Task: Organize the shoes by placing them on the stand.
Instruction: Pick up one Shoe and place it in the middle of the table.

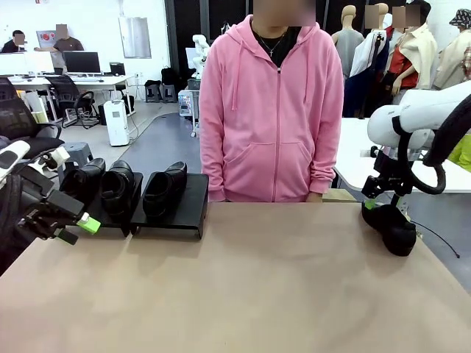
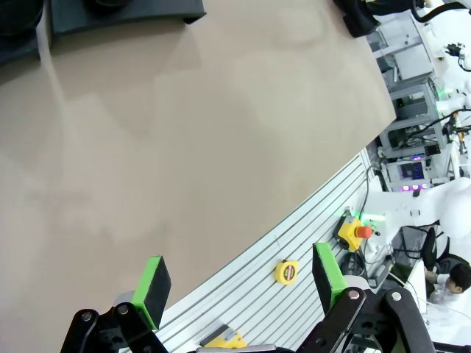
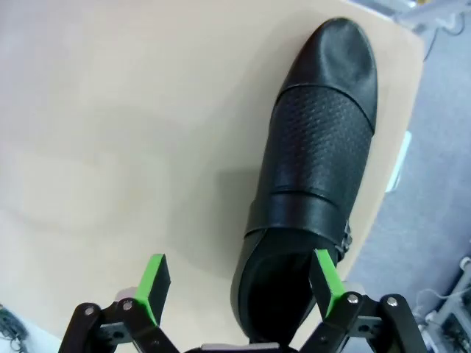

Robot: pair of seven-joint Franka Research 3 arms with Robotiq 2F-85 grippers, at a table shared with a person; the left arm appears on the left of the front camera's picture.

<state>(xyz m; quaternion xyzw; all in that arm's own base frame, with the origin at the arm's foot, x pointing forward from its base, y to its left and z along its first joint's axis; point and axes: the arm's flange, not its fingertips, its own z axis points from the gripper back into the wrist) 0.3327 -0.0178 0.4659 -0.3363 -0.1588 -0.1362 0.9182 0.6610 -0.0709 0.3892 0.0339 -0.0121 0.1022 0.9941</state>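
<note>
A: Right gripper (image 3: pixel 239 287) is poised directly over the lone black shoe (image 1: pixel 390 226) at the table's three o'clock edge, fingers spread wide apart.

B: From the right wrist camera, that shoe (image 3: pixel 309 184) runs toe toward twelve o'clock, heel opening at six, between the green pads (image 3: pixel 154 287). One pad sits over the heel rim's right side, the other over bare table at the shoe's nine o'clock. I can't tell whether either pad touches the leather.

A: And the perforated panel across the vamp is plain to see. Now the stand (image 1: pixel 176 213), far left of the table (image 1: pixel 243 294) at about ten o'clock from centre. Its right platform carries one shoe (image 1: pixel 164 191), toe pointing away from us.

B: Left platform holds two more, one (image 1: pixel 118 187) beside the other (image 1: pixel 82 180), both sitting upright.

A: Left gripper (image 1: pixel 77 224) hangs just in front of that left platform, at its seven o'clock, jaws wide, nothing between them.

B: The left wrist camera agrees: green pads (image 2: pixel 153 283) well apart over the table's near edge, with a yellow tape measure (image 2: pixel 286 271) on the ribbed rail between them.

A: The person in the pink hoodie (image 1: pixel 271 110) stands at twelve o'clock behind the table.
</note>
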